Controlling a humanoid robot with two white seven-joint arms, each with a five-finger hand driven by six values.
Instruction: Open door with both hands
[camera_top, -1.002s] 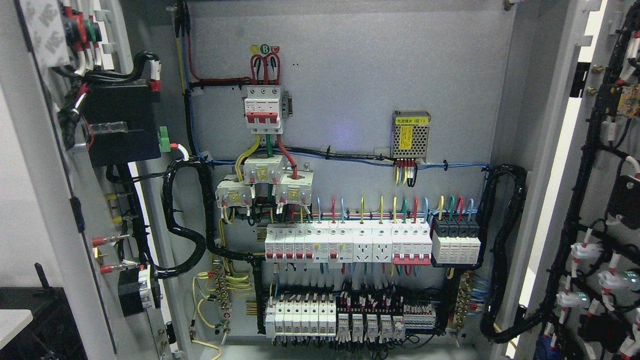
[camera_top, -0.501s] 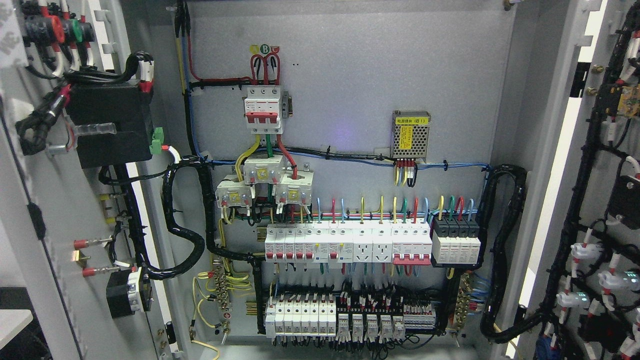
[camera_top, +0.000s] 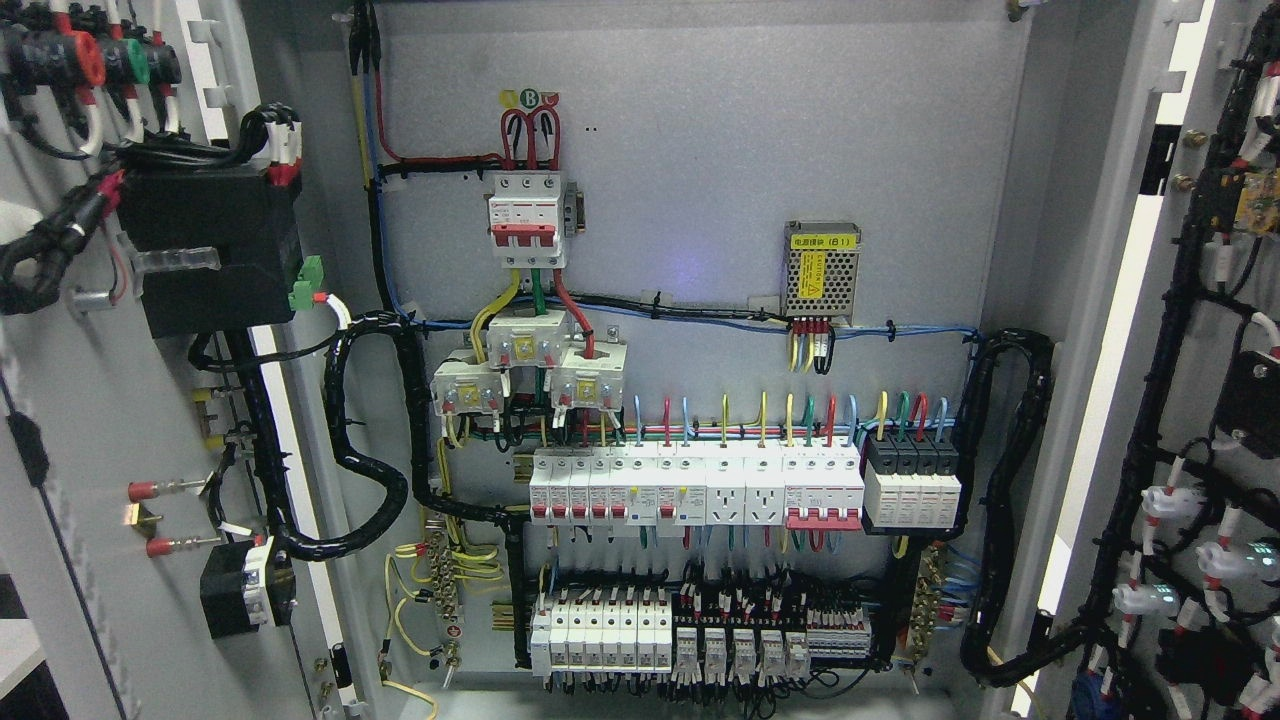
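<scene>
Wide open, both doors are standing swung back in the head view; the left door (camera_top: 90, 480) is showing its inner face with a black box (camera_top: 205, 250) and wire looms; the right door (camera_top: 1215, 400) is carrying black cable bundles; between them the cabinet backplate (camera_top: 700, 150) is displaying a red-and-white breaker (camera_top: 527, 220) and rows of breakers (camera_top: 695, 485); neither robot hand is appearing, so their fingers cannot be judged.

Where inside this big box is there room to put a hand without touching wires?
The bare grey back panel is free above the small metal mesh box with a yellow label, right of the red-and-white top breaker. Below, the white breaker rows and coloured wires are crowded.
</scene>
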